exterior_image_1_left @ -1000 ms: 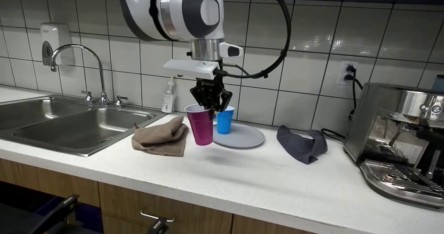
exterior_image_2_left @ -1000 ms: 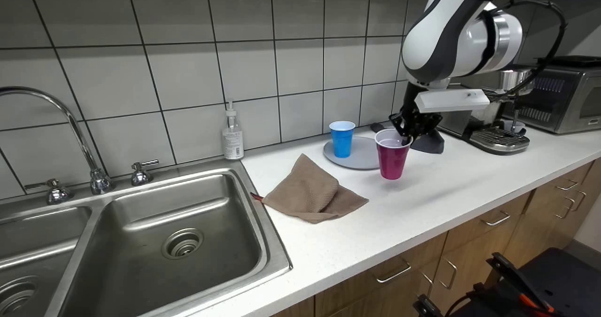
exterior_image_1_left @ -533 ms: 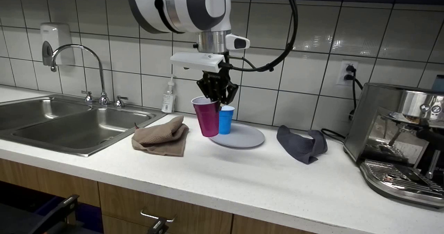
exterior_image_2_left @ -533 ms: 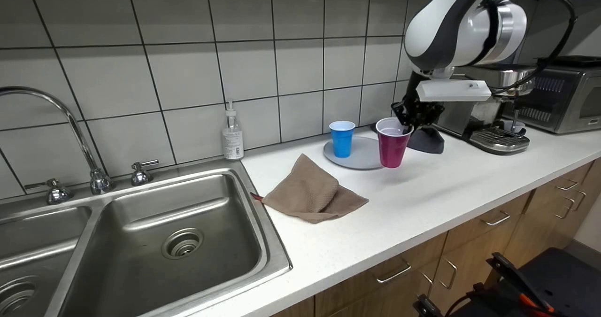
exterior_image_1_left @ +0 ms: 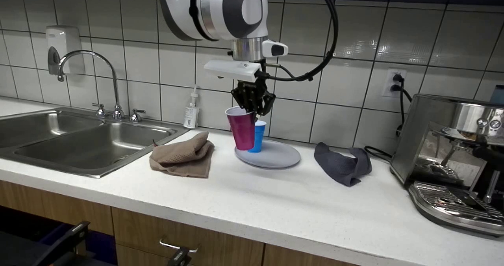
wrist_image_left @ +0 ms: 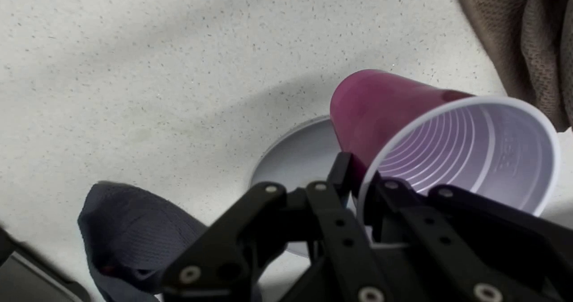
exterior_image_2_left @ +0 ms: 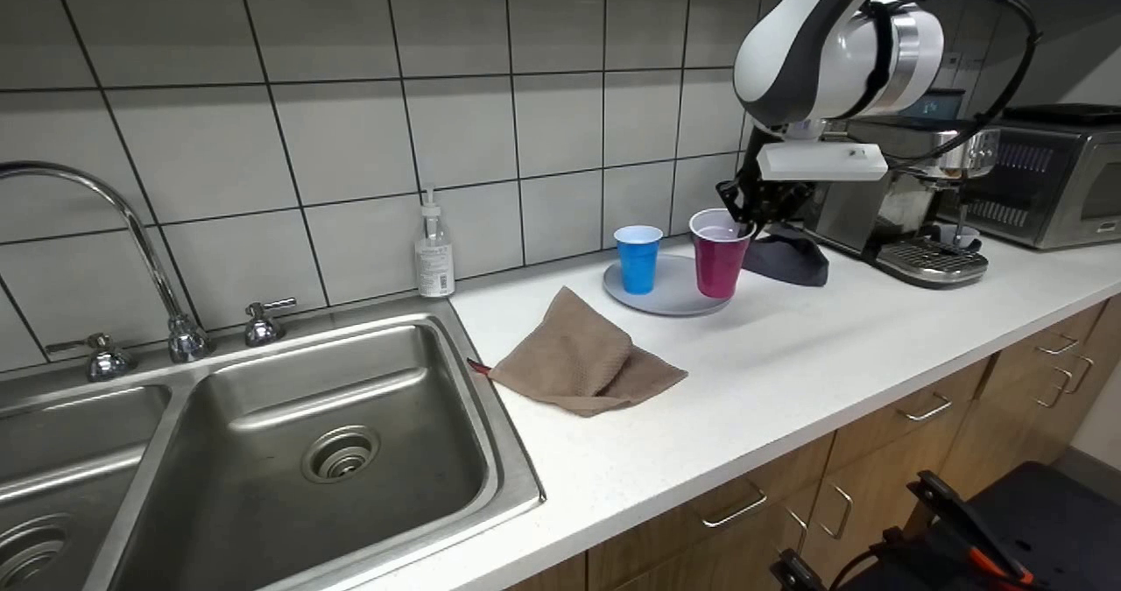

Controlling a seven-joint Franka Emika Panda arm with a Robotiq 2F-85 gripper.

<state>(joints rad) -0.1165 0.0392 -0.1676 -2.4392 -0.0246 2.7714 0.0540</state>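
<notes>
My gripper (exterior_image_1_left: 256, 115) is shut on the wall of a magenta cup (exterior_image_1_left: 242, 132) near its rim, one finger inside and one outside, as the wrist view shows at the fingertips (wrist_image_left: 358, 174). The cup (exterior_image_2_left: 720, 265) is held in the air, slightly tilted, its white inside facing up. It overlaps the left front part of a grey plate (exterior_image_1_left: 281, 155) in an exterior view. A blue cup (exterior_image_2_left: 638, 263) stands upright on that plate, behind the magenta cup. In the wrist view the plate (wrist_image_left: 293, 159) shows below the fingers, and the blue cup is almost wholly hidden.
A brown cloth (exterior_image_1_left: 181, 157) lies between plate and sink (exterior_image_1_left: 96, 175). A dark grey cloth (exterior_image_1_left: 342, 165) lies to the plate's other side, before a coffee machine (exterior_image_1_left: 453, 151). A soap bottle (exterior_image_2_left: 434, 258) stands by the tiled wall near the tap (exterior_image_2_left: 140, 241).
My gripper has carried the magenta cup upward and back toward the wall, over the plate's edge. The blue cup, plate and cloths have not moved.
</notes>
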